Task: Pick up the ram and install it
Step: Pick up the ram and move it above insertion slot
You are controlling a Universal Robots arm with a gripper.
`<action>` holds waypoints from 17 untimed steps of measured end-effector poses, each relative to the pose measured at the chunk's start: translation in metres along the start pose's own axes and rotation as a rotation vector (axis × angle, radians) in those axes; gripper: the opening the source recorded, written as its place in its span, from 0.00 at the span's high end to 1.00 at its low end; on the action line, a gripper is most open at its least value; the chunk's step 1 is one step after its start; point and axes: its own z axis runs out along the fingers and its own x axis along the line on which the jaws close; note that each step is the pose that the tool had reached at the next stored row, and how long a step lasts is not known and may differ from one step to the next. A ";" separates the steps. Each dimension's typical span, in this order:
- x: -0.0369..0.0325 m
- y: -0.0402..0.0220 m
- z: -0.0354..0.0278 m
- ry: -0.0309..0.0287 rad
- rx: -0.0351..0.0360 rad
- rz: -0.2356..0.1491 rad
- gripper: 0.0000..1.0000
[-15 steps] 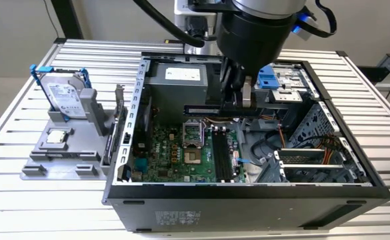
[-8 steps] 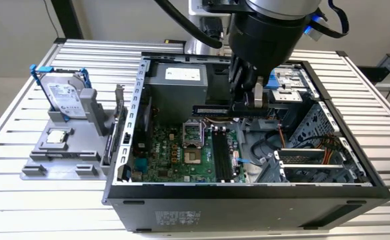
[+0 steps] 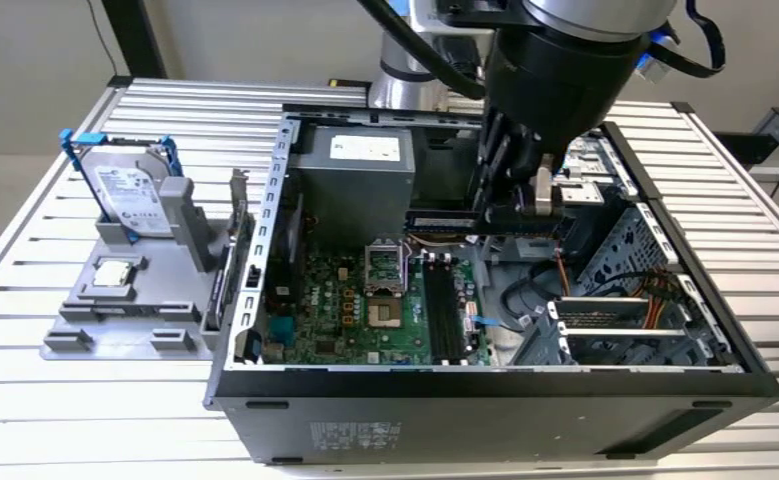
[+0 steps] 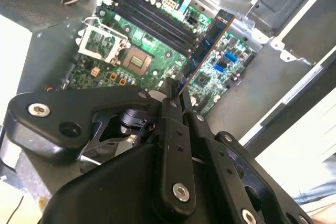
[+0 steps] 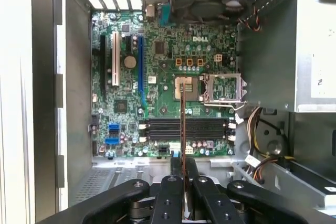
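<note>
My gripper (image 3: 499, 216) hangs above the open computer case, shut on the ram (image 3: 440, 222). The ram is a long thin dark circuit-board stick, held lengthwise above the motherboard (image 3: 349, 310). In the second wrist view the ram (image 4: 207, 45) sticks out from between the black fingers (image 4: 169, 98) over the green board. Seen edge-on in the first wrist view, the ram (image 5: 182, 124) crosses above the black memory slots (image 5: 205, 128) and is apart from them. In the exterior view those slots (image 3: 440, 312) lie below and in front of the gripper.
The case's metal walls (image 3: 496, 385) surround the board. A grey power supply (image 3: 352, 172) stands at the back, and a drive cage with cables (image 3: 629, 312) is at the exterior view's right. Outside the case, a hard drive (image 3: 129, 195) and a processor chip (image 3: 113, 272) sit on a grey holder.
</note>
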 end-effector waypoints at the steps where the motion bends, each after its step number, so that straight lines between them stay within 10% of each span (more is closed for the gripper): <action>1: -0.0001 -0.0027 -0.0001 0.0001 -0.0003 0.000 1.00; 8: -0.0003 -0.0197 -0.0005 0.0001 -0.0016 0.000 1.00; 17: -0.0003 -0.0242 -0.0006 0.0001 -0.0017 0.000 1.00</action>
